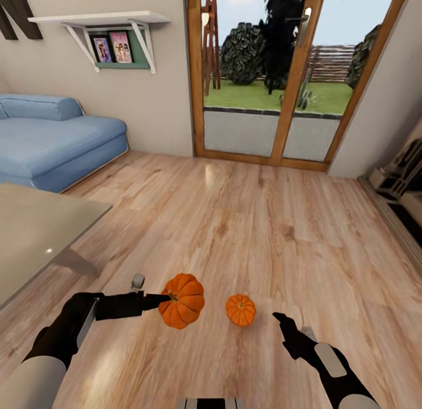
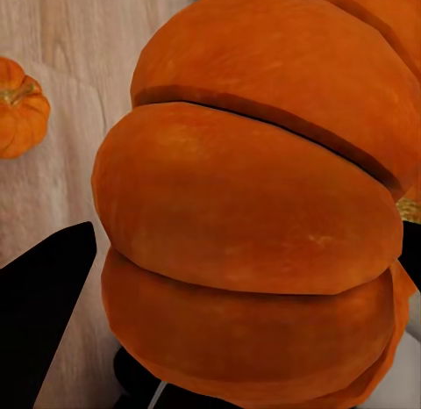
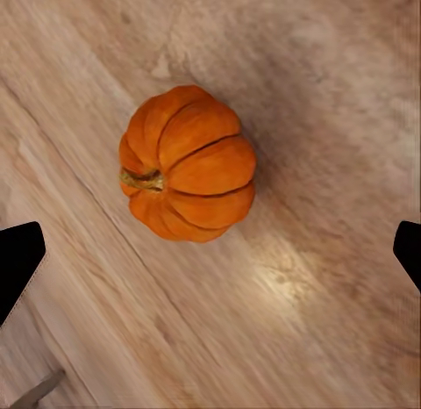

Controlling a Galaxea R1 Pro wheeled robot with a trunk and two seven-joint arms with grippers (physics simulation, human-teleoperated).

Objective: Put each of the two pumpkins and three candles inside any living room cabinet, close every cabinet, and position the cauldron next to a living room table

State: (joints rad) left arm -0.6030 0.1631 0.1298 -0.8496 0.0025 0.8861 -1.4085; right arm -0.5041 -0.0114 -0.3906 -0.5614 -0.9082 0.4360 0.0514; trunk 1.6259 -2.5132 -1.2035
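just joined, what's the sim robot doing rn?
It's collecting pumpkins from the wooden floor. The left gripper is at the larger pumpkin, which fills its wrist camera, so it looks gripped. The right gripper is open and hovers above the smaller pumpkin, which sits on the floor, not yet grasped. The glass table is at left.

Left hand clamped shut, right hand spread open

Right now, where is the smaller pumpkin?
In the head view the smaller pumpkin sits on the wood floor, between the larger pumpkin at the left gripper and the open right gripper.
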